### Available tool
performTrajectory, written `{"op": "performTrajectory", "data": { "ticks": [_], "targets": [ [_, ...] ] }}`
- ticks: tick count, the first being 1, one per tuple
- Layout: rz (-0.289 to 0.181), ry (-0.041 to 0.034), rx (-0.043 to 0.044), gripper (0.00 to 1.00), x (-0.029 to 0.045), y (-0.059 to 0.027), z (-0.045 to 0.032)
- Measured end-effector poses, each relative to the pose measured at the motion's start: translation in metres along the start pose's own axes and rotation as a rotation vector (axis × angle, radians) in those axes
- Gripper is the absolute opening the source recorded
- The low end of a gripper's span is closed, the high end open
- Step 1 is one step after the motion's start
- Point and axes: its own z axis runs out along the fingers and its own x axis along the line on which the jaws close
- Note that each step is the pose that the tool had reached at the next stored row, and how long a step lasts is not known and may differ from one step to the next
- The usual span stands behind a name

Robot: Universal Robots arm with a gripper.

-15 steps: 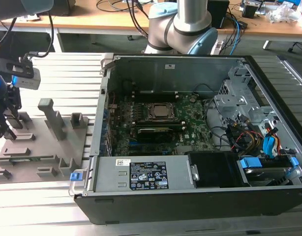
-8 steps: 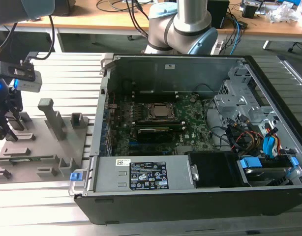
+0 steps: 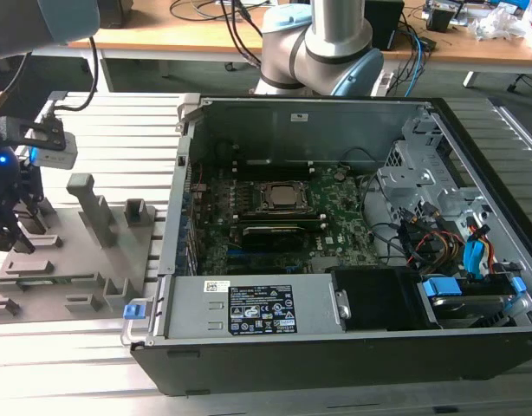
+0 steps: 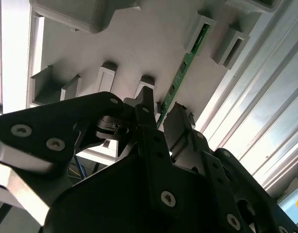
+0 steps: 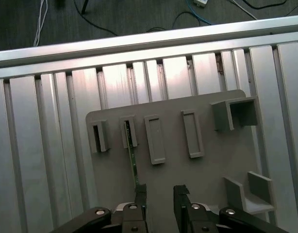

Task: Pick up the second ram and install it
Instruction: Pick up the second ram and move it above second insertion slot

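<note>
The second ram [image 5: 132,160] is a thin green stick standing on edge in a slot of the grey holder plate [image 5: 207,170]. It also shows in the second wrist view as a green strip [image 4: 188,63] running down to the fingertips. My gripper [image 5: 160,194] is open just above the plate, and the stick's near end lies close against one finger [image 5: 140,193]. In the second wrist view the stick's end sits between the two black fingers of the gripper [image 4: 162,114], with a gap left on one side. In the exterior view the gripper [image 3: 15,227] hangs over the holder plate [image 3: 75,251] at the exterior view's left.
The open computer case [image 3: 335,113] fills the middle and right of the exterior view, with the motherboard and its CPU socket [image 3: 283,198]. Grey upright blocks [image 3: 93,208] stand on the holder plate. Ribbed aluminium table rails [image 5: 42,145] surround the plate.
</note>
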Motion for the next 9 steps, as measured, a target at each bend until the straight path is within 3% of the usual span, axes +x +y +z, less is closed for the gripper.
{"op": "performTrajectory", "data": {
  "ticks": [9],
  "targets": [
    [-0.001, -0.0001, 0.0000, 0.36, 0.0002, -0.0004, 0.0091]
  ]
}}
